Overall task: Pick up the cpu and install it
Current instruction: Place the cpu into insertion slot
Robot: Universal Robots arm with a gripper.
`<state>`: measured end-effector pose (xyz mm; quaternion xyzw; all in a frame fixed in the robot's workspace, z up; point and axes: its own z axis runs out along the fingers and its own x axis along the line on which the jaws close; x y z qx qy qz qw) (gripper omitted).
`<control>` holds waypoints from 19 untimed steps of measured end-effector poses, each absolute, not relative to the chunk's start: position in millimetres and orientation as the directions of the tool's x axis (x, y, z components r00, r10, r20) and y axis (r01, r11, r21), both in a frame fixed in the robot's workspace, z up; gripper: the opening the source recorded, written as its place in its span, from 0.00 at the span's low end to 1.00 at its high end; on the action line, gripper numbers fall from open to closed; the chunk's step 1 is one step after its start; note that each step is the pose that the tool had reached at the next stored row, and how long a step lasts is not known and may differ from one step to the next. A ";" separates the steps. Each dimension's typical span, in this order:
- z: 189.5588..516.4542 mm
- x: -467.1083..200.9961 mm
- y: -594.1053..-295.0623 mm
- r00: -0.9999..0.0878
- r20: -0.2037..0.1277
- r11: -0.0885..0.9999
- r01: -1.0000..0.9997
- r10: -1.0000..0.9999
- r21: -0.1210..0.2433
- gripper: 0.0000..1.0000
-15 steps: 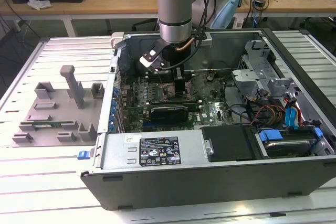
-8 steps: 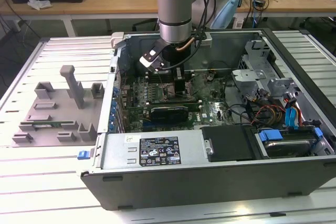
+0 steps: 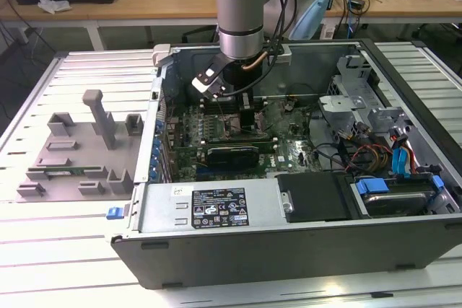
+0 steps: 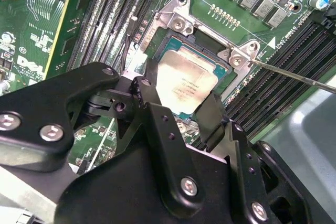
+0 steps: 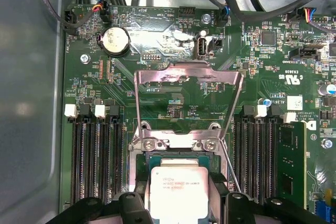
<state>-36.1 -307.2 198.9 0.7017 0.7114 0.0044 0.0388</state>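
gripper (image 4: 181, 103): clamped on the cpu (image 4: 185, 80) by two opposite edges.
handling: likely light, rigid, slick-topped, delicate underneath.
hold: thin edges, level between the fingers (image 4: 212, 121).

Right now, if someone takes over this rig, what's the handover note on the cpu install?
End effector: low over the socket, at the small silver-grey square cpu; grip state unclear.
Cpu: within the silver metal socket frame on the green motherboard.
Done: cpu brought to the socket.
Left: shiny hinged metal load plate stands open, not clamped; seating unconfirmed.
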 end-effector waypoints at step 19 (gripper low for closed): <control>199.7 -34.9 -307.2 -0.012 -0.049 0.015 0.998 0.999 0.061 0.53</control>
